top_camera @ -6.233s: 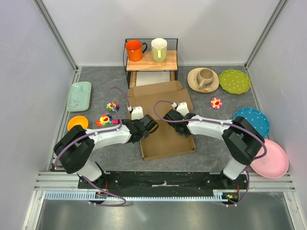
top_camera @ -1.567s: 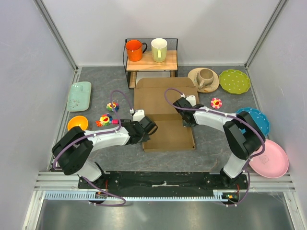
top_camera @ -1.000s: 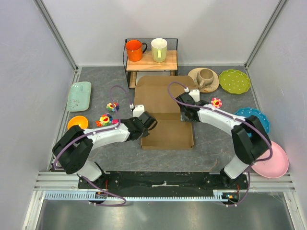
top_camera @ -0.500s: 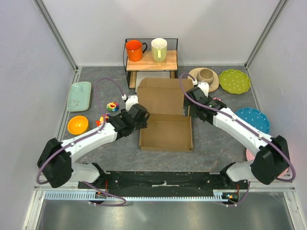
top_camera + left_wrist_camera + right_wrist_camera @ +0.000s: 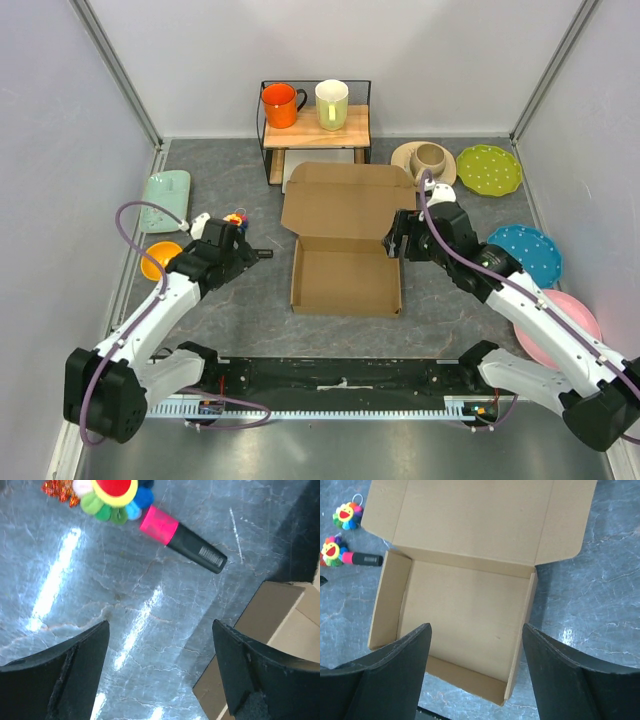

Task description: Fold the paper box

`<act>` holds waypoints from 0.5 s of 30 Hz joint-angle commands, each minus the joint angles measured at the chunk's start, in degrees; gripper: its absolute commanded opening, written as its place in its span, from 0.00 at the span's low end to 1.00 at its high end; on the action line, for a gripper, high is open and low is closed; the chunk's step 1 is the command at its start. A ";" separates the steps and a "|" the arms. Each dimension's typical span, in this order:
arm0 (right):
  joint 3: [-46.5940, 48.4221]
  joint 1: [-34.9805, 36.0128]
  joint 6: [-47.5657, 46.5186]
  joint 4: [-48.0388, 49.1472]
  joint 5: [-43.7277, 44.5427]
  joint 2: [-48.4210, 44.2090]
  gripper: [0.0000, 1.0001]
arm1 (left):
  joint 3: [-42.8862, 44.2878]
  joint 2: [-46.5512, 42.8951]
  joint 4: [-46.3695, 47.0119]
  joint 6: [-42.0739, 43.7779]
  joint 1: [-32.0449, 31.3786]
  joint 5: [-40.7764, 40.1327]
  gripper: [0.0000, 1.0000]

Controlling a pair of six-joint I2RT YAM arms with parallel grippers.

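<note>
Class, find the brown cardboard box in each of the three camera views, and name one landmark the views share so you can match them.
Top external: the paper box sits mid-table, lid open toward the back.
Left wrist: only one corner shows, lower right.
Right wrist: it fills most of the picture.
Shared landmark: the pink-and-black marker left of the box.

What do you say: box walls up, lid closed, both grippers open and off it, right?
Not quite: the lid is open, not closed, as the right wrist view shows. The box has its walls up, and the left gripper and right gripper are open and off it.
</note>
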 commanded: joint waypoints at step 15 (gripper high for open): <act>1.45 0.19 -0.89 -1.93 -4.29 -5.60 0.81 | 15.91 26.10 -10.27 -43.77 1.03 -3.22 0.98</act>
